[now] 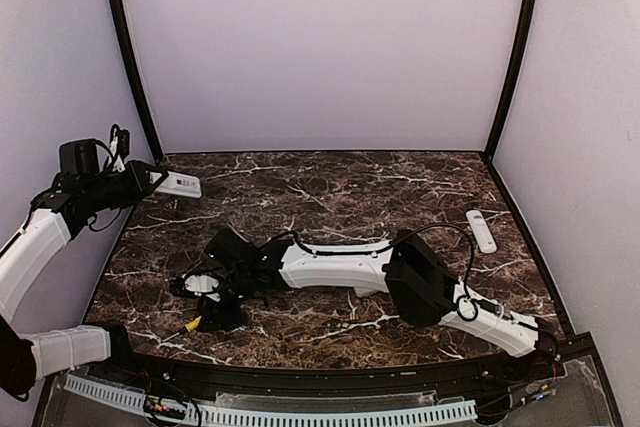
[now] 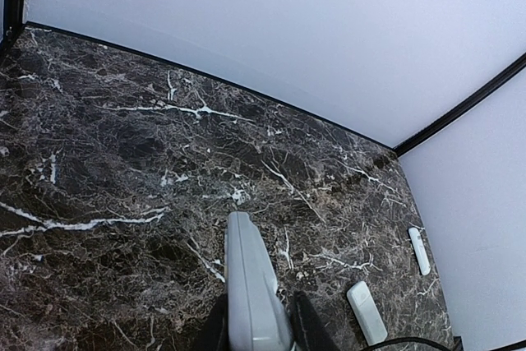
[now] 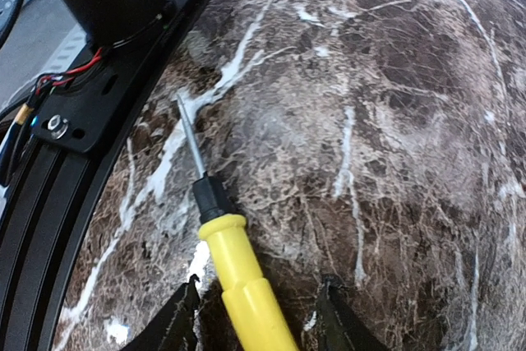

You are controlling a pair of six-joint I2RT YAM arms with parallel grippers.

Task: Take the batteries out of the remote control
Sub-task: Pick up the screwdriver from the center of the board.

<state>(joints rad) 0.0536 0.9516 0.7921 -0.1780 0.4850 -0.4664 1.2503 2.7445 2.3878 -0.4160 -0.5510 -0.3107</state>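
Left gripper [image 2: 259,328]: clamped narrowly on a white remote [image 2: 245,269], raised over the table's [image 2: 123,162] far-left edge. Right gripper [image 3: 260,289]: partly open, low, fingers either side of the screwdriver [image 3: 232,246] handle, not clamped on it. No view shows the batteries, so I cannot tell where they sit.

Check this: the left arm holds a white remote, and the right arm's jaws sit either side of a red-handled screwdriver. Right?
The handle is yellow, not red: the right wrist view shows the jaws of the right gripper either side of a yellow-handled screwdriver. The left gripper does hold a white remote.
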